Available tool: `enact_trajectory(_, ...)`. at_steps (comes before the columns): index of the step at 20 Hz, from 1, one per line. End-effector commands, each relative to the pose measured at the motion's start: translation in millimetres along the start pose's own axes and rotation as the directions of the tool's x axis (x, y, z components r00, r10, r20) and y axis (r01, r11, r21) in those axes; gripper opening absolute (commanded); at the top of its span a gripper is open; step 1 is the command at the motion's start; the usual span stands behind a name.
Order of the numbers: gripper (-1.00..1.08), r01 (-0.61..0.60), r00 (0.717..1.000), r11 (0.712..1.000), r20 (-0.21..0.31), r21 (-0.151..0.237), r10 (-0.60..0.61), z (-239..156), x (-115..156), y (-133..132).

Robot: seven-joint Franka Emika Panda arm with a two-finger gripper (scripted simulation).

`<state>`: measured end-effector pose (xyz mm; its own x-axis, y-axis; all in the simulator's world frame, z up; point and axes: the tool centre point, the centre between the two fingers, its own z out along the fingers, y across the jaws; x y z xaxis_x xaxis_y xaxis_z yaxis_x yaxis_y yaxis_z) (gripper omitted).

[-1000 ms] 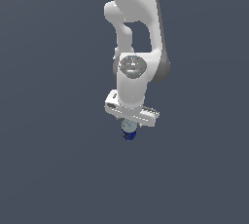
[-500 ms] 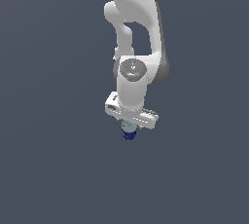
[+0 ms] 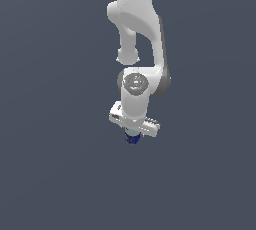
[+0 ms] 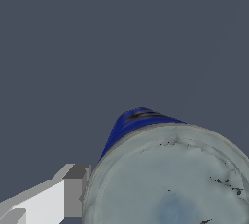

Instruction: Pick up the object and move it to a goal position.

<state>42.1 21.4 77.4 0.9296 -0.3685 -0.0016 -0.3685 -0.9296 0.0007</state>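
Note:
The object, a small can [image 3: 132, 139] with dark blue sides, shows just below the white hand in the exterior view, mostly hidden by it. My gripper [image 3: 132, 136] points down and is shut on the can. In the wrist view the can's silver-grey round top [image 4: 170, 184] fills the near corner, with a strip of its blue side [image 4: 129, 124] behind. One white and grey finger [image 4: 73, 191] presses against the can's rim; the other finger is out of frame.
A plain dark grey-blue surface [image 3: 55, 174] lies all around, with nothing else on it. The white arm [image 3: 137, 29] rises above the hand to the frame's upper edge.
The arm's round wrist joint has sunk a little in the exterior view. The hand has shifted only very slightly downward, and the can has stayed in place.

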Motion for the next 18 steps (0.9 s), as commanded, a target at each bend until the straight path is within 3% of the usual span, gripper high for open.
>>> enact_trajectory(1,1.00,-0.001,1.000,1.000,-0.002,0.001,0.001,3.4,1.0,-0.3)
enact_trajectory(3,1.00,-0.001,1.000,1.000,-0.002,0.001,0.001,3.1,1.6,-0.5)
enact_trajectory(4,-1.00,-0.001,1.000,1.000,-0.002,0.001,0.001,3.1,1.6,-0.5)
enact_trajectory(18,-1.00,0.000,1.000,1.000,0.000,0.001,0.000,-0.7,0.3,0.6)
